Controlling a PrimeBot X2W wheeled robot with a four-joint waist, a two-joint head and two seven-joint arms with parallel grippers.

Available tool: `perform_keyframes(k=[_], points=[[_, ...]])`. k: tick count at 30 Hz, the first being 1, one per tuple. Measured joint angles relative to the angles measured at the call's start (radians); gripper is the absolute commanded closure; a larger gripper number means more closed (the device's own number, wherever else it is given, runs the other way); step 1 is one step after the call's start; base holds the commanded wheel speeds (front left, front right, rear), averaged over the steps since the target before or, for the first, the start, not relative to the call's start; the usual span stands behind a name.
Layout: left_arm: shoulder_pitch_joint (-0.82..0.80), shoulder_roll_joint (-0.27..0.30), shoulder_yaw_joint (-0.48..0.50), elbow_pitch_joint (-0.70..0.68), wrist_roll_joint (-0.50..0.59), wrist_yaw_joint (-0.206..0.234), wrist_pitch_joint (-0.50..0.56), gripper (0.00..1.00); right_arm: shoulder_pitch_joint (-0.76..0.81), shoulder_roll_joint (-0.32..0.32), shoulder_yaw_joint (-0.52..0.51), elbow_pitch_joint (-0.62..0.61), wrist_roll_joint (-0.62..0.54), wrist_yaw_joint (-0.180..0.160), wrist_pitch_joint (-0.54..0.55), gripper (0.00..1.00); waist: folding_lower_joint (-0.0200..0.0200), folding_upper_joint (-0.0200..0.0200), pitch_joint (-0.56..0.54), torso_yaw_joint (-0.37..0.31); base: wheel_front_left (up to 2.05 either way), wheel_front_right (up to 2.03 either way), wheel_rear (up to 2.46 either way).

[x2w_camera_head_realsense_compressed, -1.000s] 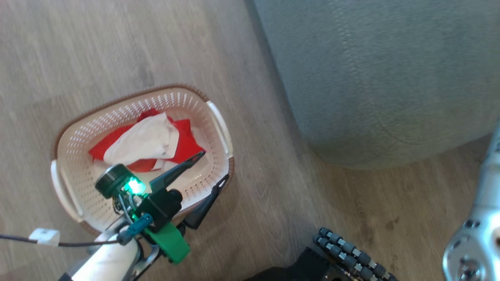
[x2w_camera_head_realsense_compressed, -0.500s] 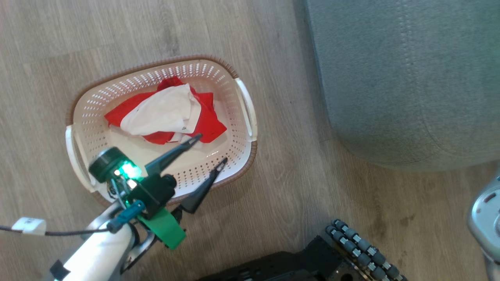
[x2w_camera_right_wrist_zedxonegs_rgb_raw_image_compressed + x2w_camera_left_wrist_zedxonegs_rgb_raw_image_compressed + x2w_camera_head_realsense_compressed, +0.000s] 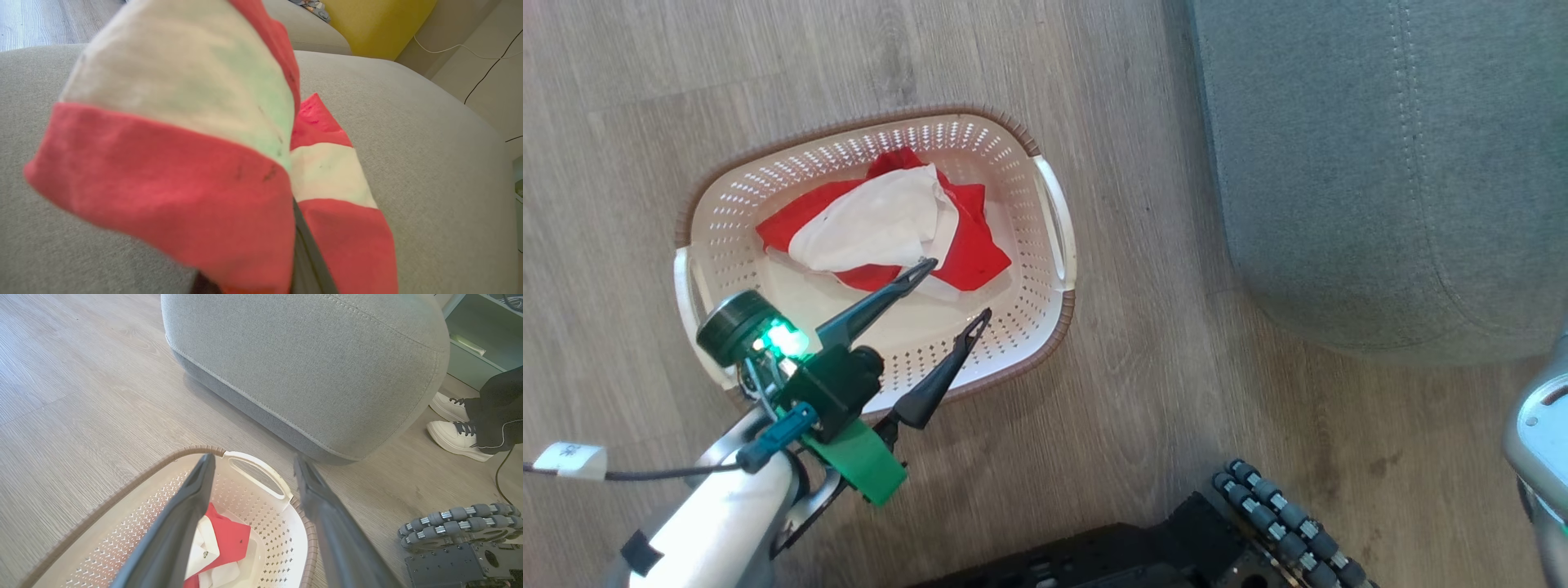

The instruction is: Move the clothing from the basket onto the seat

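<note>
The cream perforated basket (image 3: 849, 131) stands on the wood floor with red and white clothing (image 3: 882, 220) bunched inside. My left gripper (image 3: 957, 287) hangs open over the basket's near half, one fingertip close to the clothing's edge. The left wrist view looks between the spread fingers of that left gripper (image 3: 254, 459) at the basket (image 3: 261, 469), the clothing (image 3: 229, 543) and the grey-green seat (image 3: 306, 367). In the right wrist view my right gripper (image 3: 292, 228) is shut on a red and white garment (image 3: 171, 155), which drapes over its fingers just above the seat (image 3: 429, 143).
The seat (image 3: 1380, 163) lies right of the basket across a strip of bare floor. My wheeled base (image 3: 1282, 523) is at the bottom, and my pale right arm (image 3: 1539, 425) at the right edge. A person's white shoes (image 3: 453, 433) stand beside the seat. A yellow cushion (image 3: 376, 24) lies beyond it.
The head camera has swung, shifting the whole picture. Against the basket, my open left gripper has moved further in over it, towards the clothing. The clothing in the basket lies as before.
</note>
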Motion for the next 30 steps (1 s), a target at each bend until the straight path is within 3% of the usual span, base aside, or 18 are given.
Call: perform_keyframes(k=[1,2,9,18,30], points=[[0.0,-0.001,-0.001,0.0,0.0,0.0,0.0,0.0,0.0,0.002,-0.007,0.001,-0.009,0.0,-0.003,0.54,0.0,0.0,-0.003,0.0,0.0,0.0,0.0],[0.0,-0.002,-0.001,0.001,0.0,0.0,0.0,0.0,0.0,0.003,-0.015,0.001,-0.022,0.0,-0.011,0.0,0.0,0.0,-0.006,0.0,0.0,0.0,0.0],[0.001,-0.017,0.0,0.009,0.0,0.0,0.0,0.0,0.002,0.012,-0.054,0.011,-0.064,0.0,-0.022,0.0,0.0,0.0,-0.044,-0.005,0.0,0.0,0.0],[0.013,-0.07,-0.001,0.039,-0.008,0.0,0.0,0.0,0.036,0.013,-0.02,0.079,-0.089,0.0,-0.026,0.0,-0.0001,0.0,-0.134,-0.022,0.0,0.0,0.0],[0.075,-0.153,0.01,0.086,-0.007,0.0,0.0,0.0,0.079,-0.089,0.111,0.304,-0.055,0.0,0.062,0.0,-0.0001,0.0,-0.299,-0.046,0.0,0.0,0.0]])
